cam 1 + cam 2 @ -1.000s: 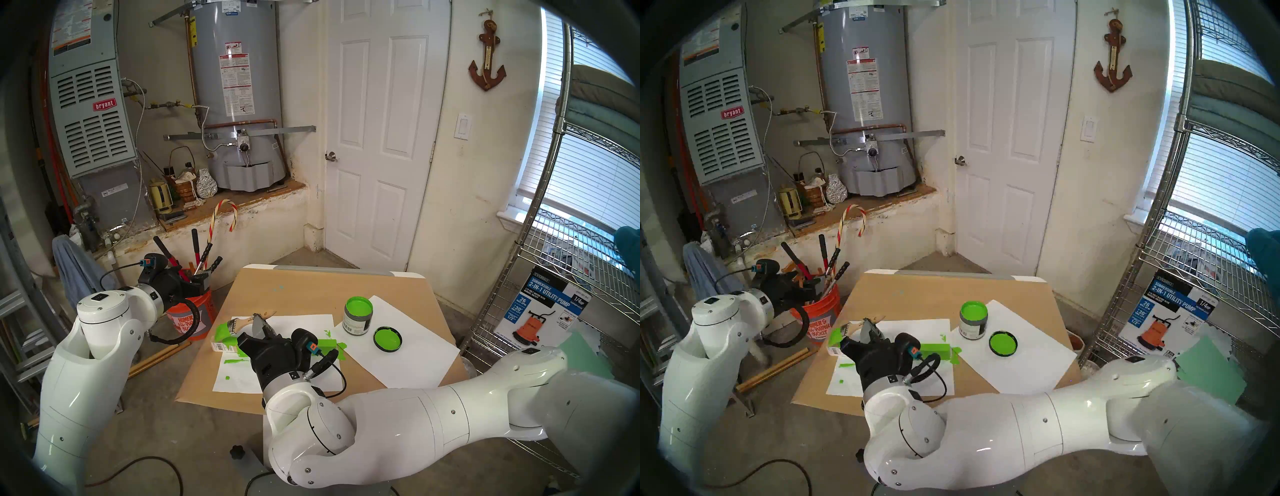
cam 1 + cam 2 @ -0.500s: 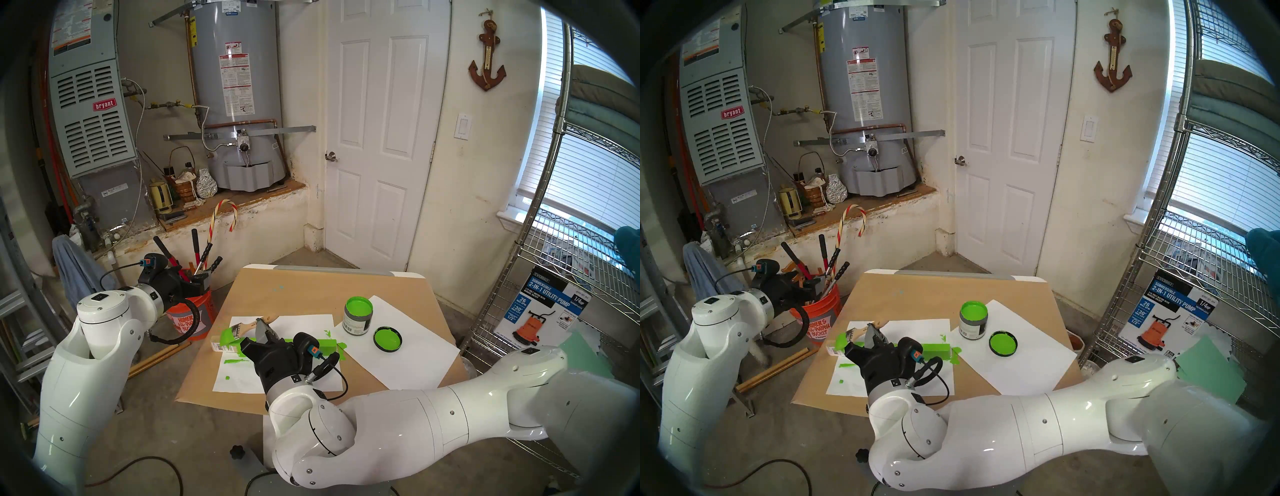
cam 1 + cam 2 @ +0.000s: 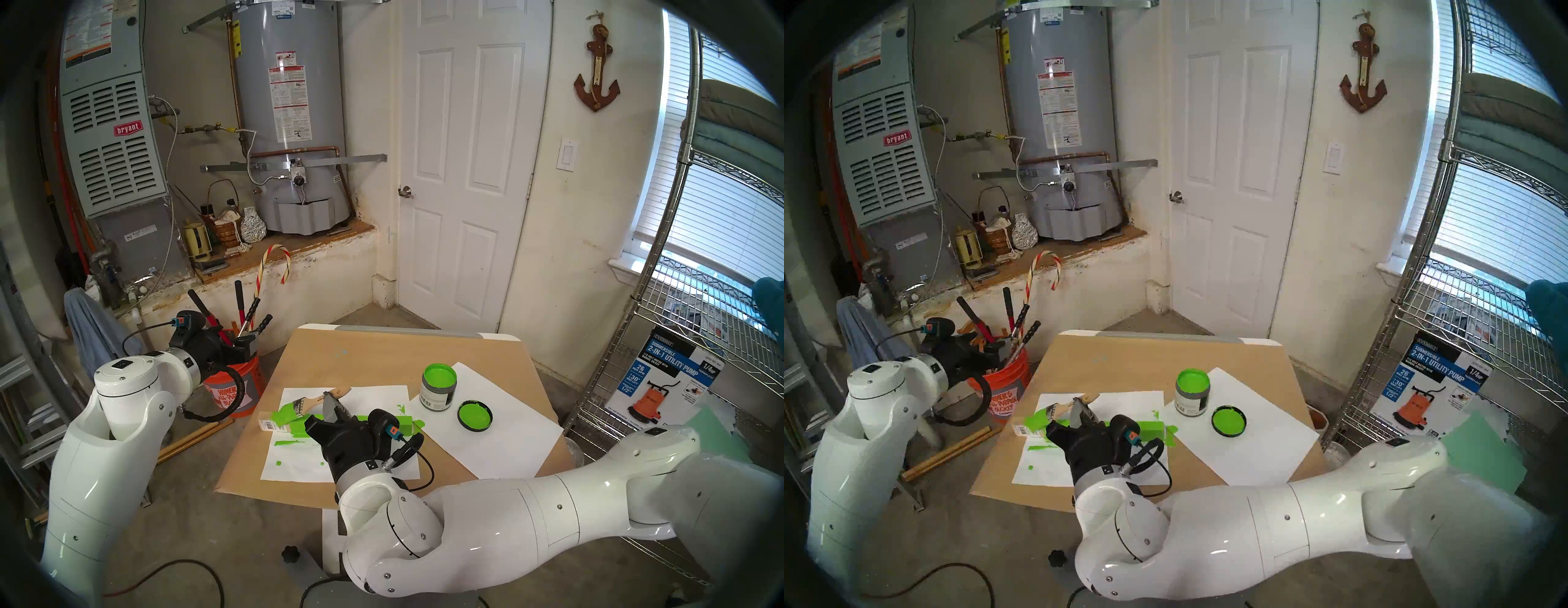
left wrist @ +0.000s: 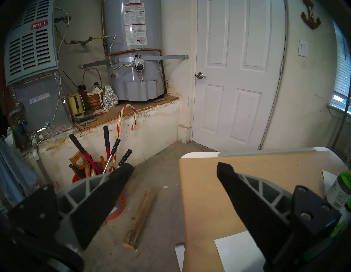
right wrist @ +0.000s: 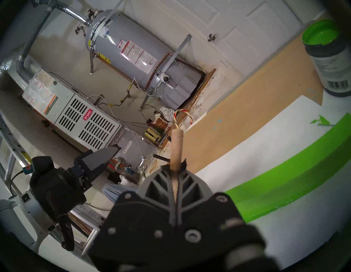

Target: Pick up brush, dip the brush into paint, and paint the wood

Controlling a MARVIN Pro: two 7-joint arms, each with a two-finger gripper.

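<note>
My right gripper (image 3: 331, 399) is shut on the pale wooden handle of the brush (image 3: 313, 399). The brush's green bristles press on the left part of the wood (image 3: 403, 420), just right of its barcode sticker. The wood is a long strip lying on white paper, mostly bright green. In the right wrist view the handle (image 5: 176, 146) sticks up between the shut fingers, with the green wood (image 5: 284, 180) beside it. The open paint jar (image 3: 439, 388), full of lime-green paint, stands to the right. My left gripper (image 4: 174, 167) is open and empty, off the table's left side.
The jar's black lid (image 3: 475, 415), green inside, lies on a white paper sheet (image 3: 500, 441). Brown paper covers the table (image 3: 382, 352). An orange bucket of tools (image 3: 237, 384) stands by my left gripper. A wire shelf (image 3: 662, 322) stands at the right.
My right gripper has moved to the right with the brush, dragging the bristles along the wood away from its sticker end. The left arm has not moved.
</note>
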